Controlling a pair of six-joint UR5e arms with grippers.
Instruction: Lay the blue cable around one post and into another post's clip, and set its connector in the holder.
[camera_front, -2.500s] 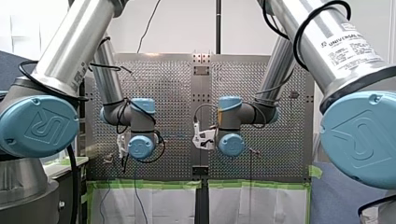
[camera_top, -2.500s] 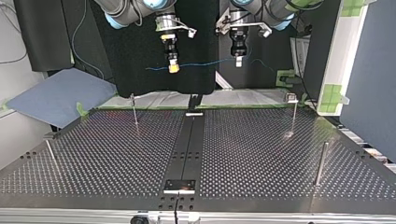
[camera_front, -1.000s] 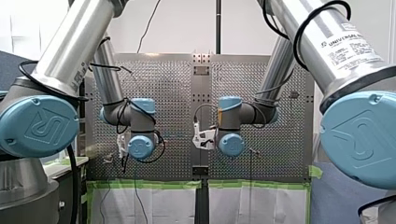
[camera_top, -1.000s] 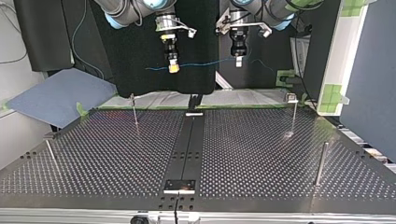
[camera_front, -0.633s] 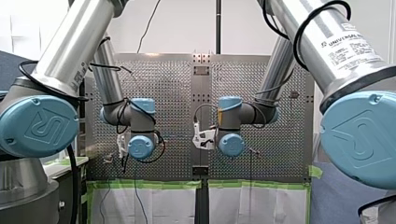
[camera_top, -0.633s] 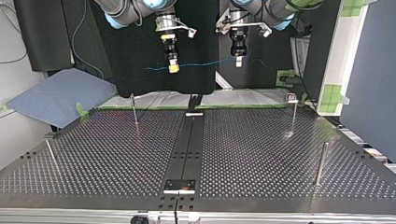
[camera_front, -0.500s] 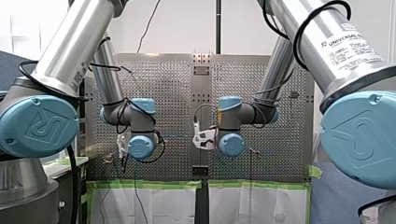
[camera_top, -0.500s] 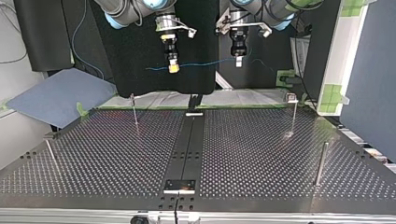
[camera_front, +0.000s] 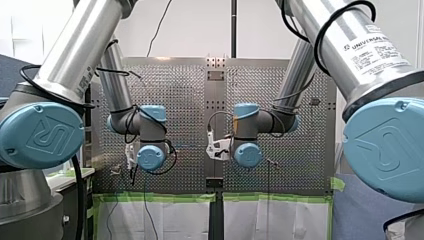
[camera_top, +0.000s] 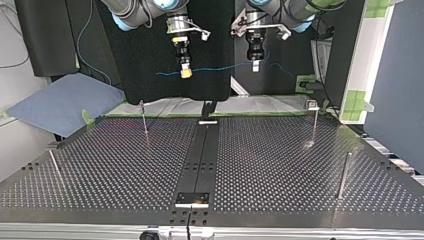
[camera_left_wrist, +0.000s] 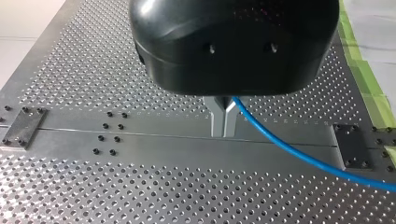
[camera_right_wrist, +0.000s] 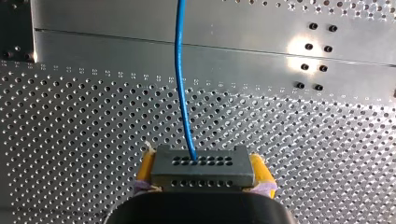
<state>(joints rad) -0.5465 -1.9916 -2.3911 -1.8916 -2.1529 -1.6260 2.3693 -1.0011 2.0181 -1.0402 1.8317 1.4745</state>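
Note:
In the top view both grippers hang high above the table's far edge, with the blue cable (camera_top: 220, 67) stretched between them. My right gripper (camera_top: 185, 71), at that view's left, has yellow pads. In the right wrist view my right gripper (camera_right_wrist: 203, 163) is shut on the dark grey connector (camera_right_wrist: 201, 171), and the cable (camera_right_wrist: 183, 84) leaves its front face. My left gripper (camera_top: 255, 65) is at the top view's right. In the left wrist view its metal fingers (camera_left_wrist: 218, 112) are shut on the cable (camera_left_wrist: 289, 147), which runs off to one side.
Thin posts stand on the perforated table (camera_top: 115, 170): one (camera_top: 144, 119) at the top view's far left, one with a clip (camera_top: 314, 120) at the far right, and one near each side edge (camera_top: 343, 175) (camera_top: 54, 165). A small holder plate (camera_top: 191, 199) sits on the centre strip near the camera.

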